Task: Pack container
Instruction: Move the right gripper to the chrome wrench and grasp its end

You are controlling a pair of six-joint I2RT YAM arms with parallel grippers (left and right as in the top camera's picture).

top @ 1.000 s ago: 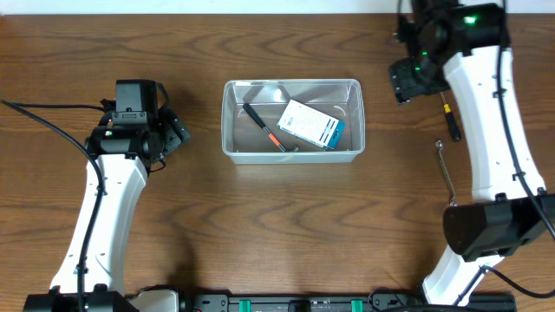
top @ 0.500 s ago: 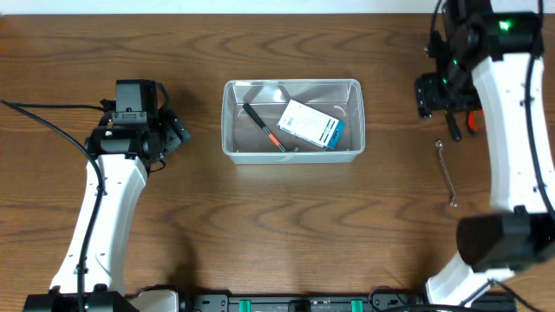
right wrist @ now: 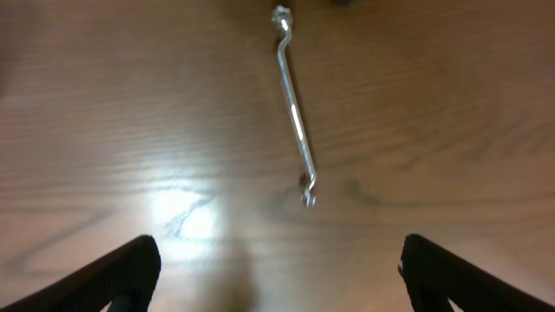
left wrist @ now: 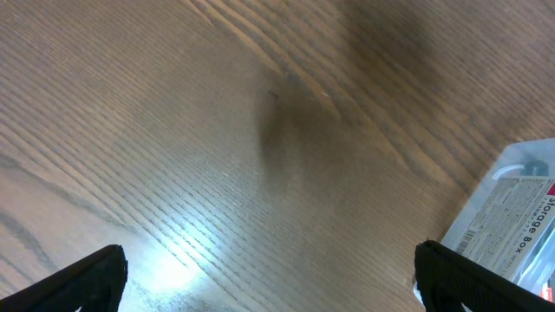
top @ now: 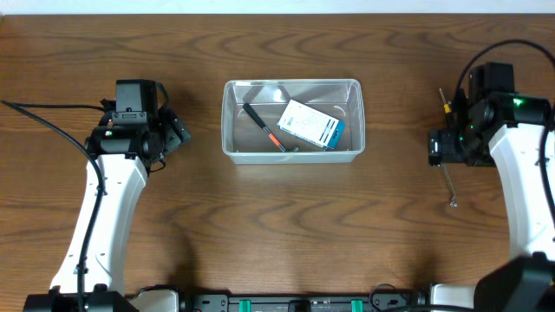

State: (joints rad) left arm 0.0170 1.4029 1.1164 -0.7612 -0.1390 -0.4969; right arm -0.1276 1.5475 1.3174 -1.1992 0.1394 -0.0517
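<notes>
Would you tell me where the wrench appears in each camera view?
Overhead: the wrench lies on the table at far right, its upper end hidden under the right gripper.
Left wrist: not in view.
Right wrist: the wrench is at upper centre, slanting down to the right.
Shared landmark: the right gripper, open, with its fingers in the right wrist view's lower corners.
</notes>
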